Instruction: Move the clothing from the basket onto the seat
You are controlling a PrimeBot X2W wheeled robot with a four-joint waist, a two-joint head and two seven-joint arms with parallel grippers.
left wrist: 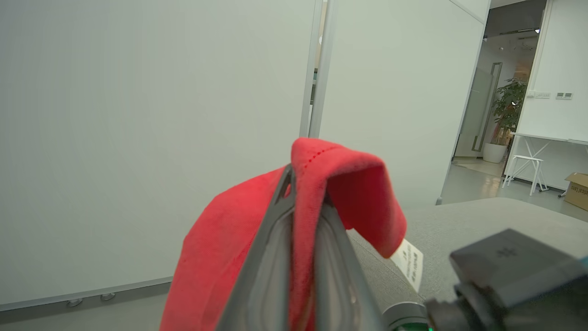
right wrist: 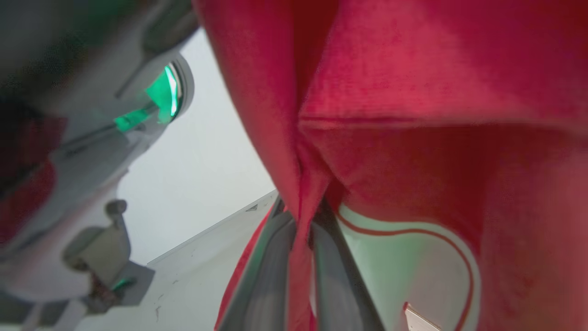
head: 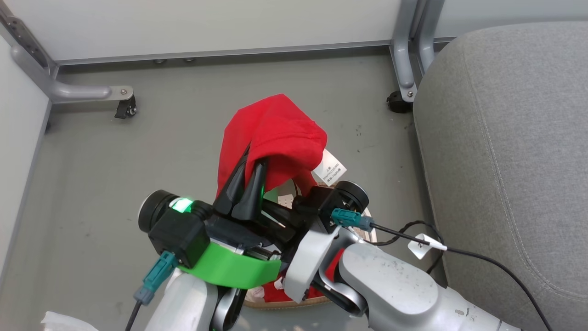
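Left claw [head: 250, 177] and right claw [right wrist: 301, 276] both clamp the red garment [head: 275, 133], held up mid-frame above the basket [head: 317, 302]. Lifting seems done; next I should swing it rightward over the seat [head: 505, 161] and let go.

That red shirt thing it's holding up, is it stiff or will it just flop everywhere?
Probably floppy: the red garment folds over the left claw and droops down both sides. Likely light, since a thin pinch of cloth carries it. Slipping seems unlikely, as the right claw is also shut on a bunched fold.
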